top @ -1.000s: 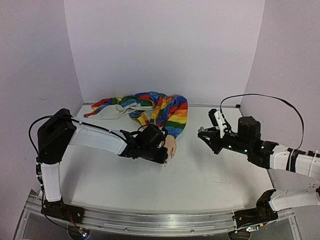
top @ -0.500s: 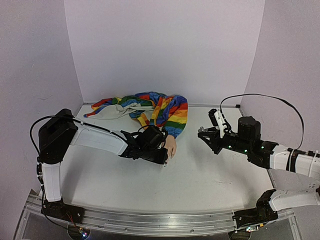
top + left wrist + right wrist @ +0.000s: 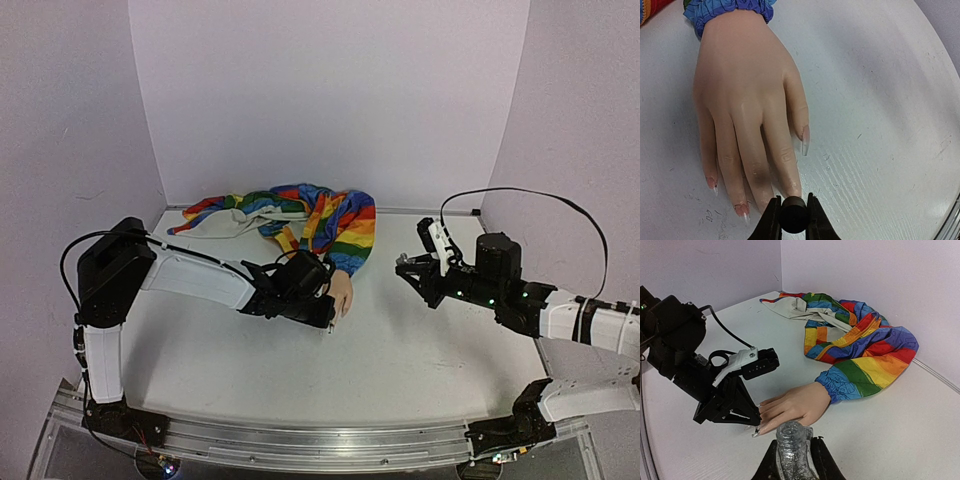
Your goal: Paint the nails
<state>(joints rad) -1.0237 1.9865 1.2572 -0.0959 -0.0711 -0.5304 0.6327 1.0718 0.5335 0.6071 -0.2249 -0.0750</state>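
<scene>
On the left of the top view, the left arm (image 3: pixel 190 275) reaches low across the white surface (image 3: pixel 400 350) toward the middle. The left gripper (image 3: pixel 328 318) sits right at the fingertips of the mannequin hand (image 3: pixel 341 293). In the left wrist view this gripper (image 3: pixel 792 220) is pinched on a small round black cap (image 3: pixel 792 214), one finger pressed against each side. The cap is just in front of the tip of the index finger, so close that I cannot tell whether they touch.

The pale hand lies palm down and flat on the surface, fingers pointing toward the near edge and toward the left gripper. The nails (image 3: pixel 805 140) are long and mostly clear (the thumbnail shows best, pointing down along the thumb's inner side). Two nails on the outer fingers, left of the cap, carry a reddish tint near their base. All the nails lie beside the gripper, none between its fingers.

Behind the hand, the rainbow-striped sleeve (image 3: pixel 340 230) ends in a blue cuff at the wrist and curls back toward the rear wall.

Further right, well apart from the hand, the right gripper (image 3: pixel 403 266) points back toward it. In its wrist view it is clamped on the neck of a clear, glittery bottle (image 3: pixel 791 442) held upright, mouth uncapped.
</scene>
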